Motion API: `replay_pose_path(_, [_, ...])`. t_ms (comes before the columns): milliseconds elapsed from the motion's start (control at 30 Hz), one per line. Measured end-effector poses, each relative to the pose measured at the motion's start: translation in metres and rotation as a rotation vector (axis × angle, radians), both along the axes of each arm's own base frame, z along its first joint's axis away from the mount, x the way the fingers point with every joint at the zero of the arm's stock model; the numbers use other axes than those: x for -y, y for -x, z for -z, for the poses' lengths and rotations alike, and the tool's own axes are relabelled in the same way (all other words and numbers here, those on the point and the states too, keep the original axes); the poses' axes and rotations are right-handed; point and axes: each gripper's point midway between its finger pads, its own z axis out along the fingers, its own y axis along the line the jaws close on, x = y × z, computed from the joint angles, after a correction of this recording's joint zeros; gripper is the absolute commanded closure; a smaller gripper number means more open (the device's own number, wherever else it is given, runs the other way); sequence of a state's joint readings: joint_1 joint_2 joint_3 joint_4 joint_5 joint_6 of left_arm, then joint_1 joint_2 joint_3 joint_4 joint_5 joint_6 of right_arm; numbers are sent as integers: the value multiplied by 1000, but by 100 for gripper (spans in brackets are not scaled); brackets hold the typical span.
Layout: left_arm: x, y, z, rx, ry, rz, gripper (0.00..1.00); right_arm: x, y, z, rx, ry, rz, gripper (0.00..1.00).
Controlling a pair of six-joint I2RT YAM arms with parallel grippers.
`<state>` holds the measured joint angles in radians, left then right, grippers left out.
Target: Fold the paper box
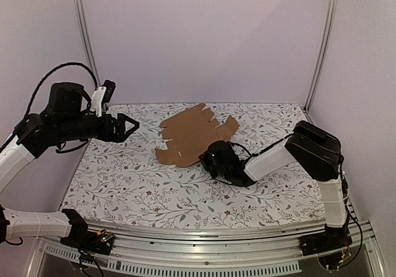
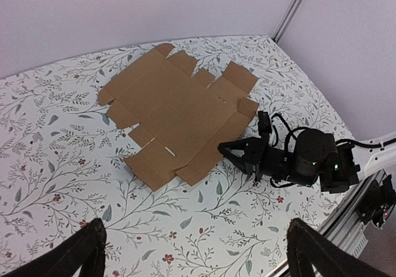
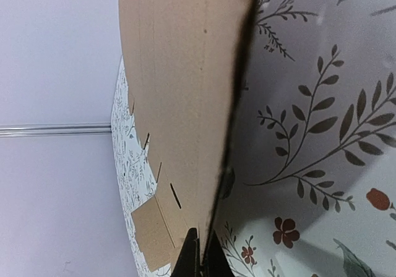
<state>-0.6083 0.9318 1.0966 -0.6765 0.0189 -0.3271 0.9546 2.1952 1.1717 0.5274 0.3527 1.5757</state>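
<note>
The paper box (image 1: 192,135) lies flat and unfolded on the flowered table cover (image 1: 154,193), a little toward twelve o'clock from the middle. The right gripper (image 1: 207,156) sits low at the sheet's five o'clock edge, its fingers pressed together on the cardboard rim (thin stuff, hardly a gap between them). The left gripper (image 1: 131,127) hangs in the air out at nine o'clock, spread wide and well apart from the sheet.
</note>
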Motion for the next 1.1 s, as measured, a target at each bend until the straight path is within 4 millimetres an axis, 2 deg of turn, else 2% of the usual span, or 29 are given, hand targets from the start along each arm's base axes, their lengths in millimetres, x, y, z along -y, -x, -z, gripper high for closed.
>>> replay_pose_path(167, [-1,-1,0,2,-3,-7,0,9,11,-20,30,3,-44,100])
replay_pose_path(433, [-8,-5,0,15,-23,-48,0,15,34,-66,102,14,-202,100])
replay_pose_path(700, [-12,-7,0,10,-42,-70,1,16,67,-112,183,146,-492,100])
replay_pose_path(967, [-9,0,-28,31,-4,-37,0,34,101,-157,257,391,-826,100])
replay_pose_path(1100, [-6,3,-31,18,-1,-13,0,43,121,-181,301,487,-992,100])
